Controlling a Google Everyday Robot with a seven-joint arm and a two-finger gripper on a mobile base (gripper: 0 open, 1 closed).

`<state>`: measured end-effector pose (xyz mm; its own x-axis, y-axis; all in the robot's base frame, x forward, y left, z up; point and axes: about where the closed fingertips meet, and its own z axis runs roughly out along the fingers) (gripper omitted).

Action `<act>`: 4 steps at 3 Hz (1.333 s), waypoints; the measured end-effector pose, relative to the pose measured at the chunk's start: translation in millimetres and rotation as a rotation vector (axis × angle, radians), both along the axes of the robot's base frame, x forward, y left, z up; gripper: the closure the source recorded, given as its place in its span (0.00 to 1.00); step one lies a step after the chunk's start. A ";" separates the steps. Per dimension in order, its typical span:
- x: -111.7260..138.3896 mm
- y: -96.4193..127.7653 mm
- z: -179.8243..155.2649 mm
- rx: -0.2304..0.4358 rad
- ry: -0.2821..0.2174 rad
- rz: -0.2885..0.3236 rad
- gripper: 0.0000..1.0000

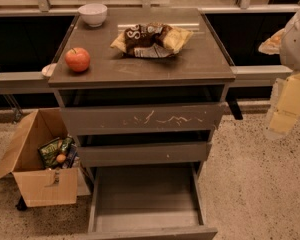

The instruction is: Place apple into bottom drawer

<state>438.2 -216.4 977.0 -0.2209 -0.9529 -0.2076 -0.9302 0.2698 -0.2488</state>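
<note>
Apple [77,59], well left of the end effector [289,104] (open and empty), could roll off the table [155,68] if nudged.

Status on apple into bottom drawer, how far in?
Done: the bottom drawer is pulled open and its floor is bare. In hand: nothing, since the gripper hangs off to the right of the cabinet, far from the fruit. Left: the apple sits untouched on the left of the cabinet top. Reach, grasp, carry down and release are all to do.
</note>
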 end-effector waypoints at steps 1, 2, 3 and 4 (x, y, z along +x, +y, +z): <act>0.0 0.0 0.0 0.000 0.000 0.000 0.00; 27.4 22.1 -9.0 0.096 -0.022 0.001 0.00; 65.5 72.8 -20.8 0.210 -0.046 0.035 0.00; 100.8 131.8 -30.7 0.317 -0.076 0.056 0.00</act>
<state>539.0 -84.7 946.3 -0.1427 -0.8483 -0.5099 -0.9278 0.2941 -0.2295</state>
